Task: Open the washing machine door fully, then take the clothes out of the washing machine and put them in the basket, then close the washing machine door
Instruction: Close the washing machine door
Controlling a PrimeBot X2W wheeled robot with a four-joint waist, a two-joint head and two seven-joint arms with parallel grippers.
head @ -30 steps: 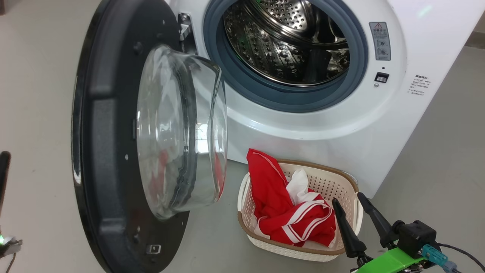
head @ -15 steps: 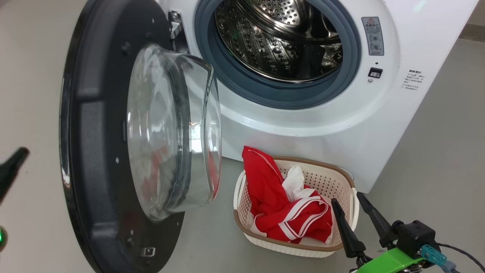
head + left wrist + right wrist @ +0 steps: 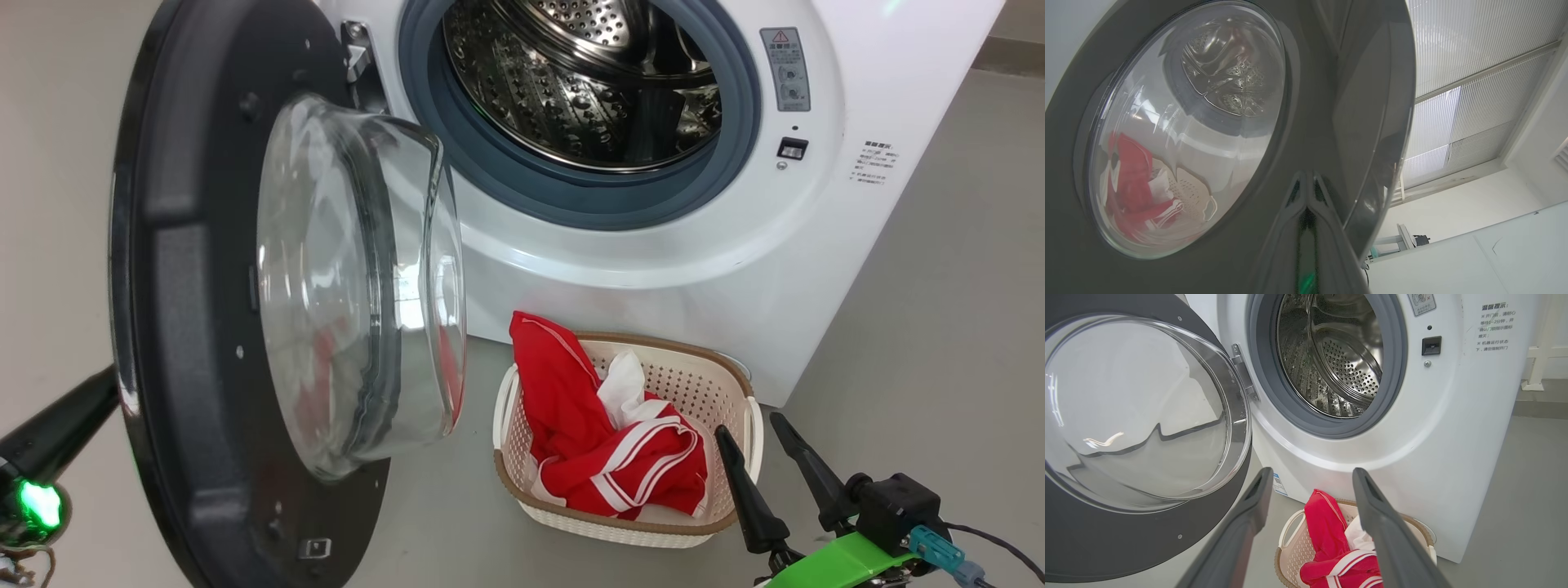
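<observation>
Standing on the grey floor (image 3: 939,327): one white washer (image 3: 653,269), front-loading, its perforated steel drum (image 3: 571,82) visible inside a grey-blue seal (image 3: 588,208); printed labels sit to the right of the opening.

Door (image 3: 180,327): round, glossy black, hinged at the left of the opening in the head view, swung wide open with its inner face toward the head camera; a clear bowl window (image 3: 351,269) bulges from its centre.

Basket (image 3: 653,341): cream, perforated, brown rim, on the floor just before the washer, below the opening and beside the open door.

Clothes (image 3: 588,425): red with white stripe trim, heaped in the basket, one red fold rising above the rim at the rear left.

Right gripper (image 3: 749,425): fingers spread apart, holding nothing, just by the basket's right end, pointing toward the washer.

Left gripper (image 3: 1306,183): fingers pressed together, holding nothing, tips close against the door's outer face near its edge; whether they touch it cannot be told.
</observation>
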